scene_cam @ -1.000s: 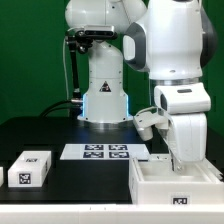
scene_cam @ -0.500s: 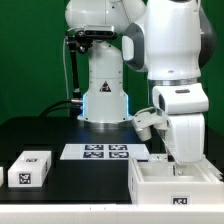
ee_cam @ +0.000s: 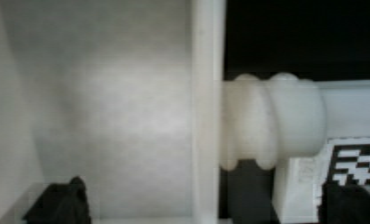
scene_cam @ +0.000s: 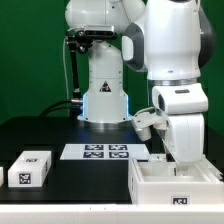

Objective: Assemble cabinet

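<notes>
Nearest the exterior camera, at that view's right, stands the cabinet [scene_cam: 150, 186], a large white boxy plastic body with an open top and a small black-and-white tag on its front wall. It rests on the black table [scene_cam: 60, 185]. Well apart from it, toward the exterior view's left, lies a small white rectangular block [scene_cam: 30, 168] with tags on its faces.

The white robot arm [scene_cam: 175, 50] reaches down over the cabinet, and its gripper [ee_cam: 155, 205] straddles the back wall, one finger dipping into the open top. In the wrist view the two dark fingertips [ee_cam: 61, 203] stand wide apart on either side of a white upright panel edge [ee_cam: 207, 100]. The claw is spread wide and pinches nothing. Just beside that edge sits a rounded, ribbed white piece [ee_cam: 271, 125], with a tag showing past it; what it belongs to cannot be told.

Further back, the marker board [scene_cam: 105, 152] lies flat between the block and the cabinet. Behind it rises the arm's white base [scene_cam: 105, 95], in front of a green backdrop [scene_cam: 30, 60].
</notes>
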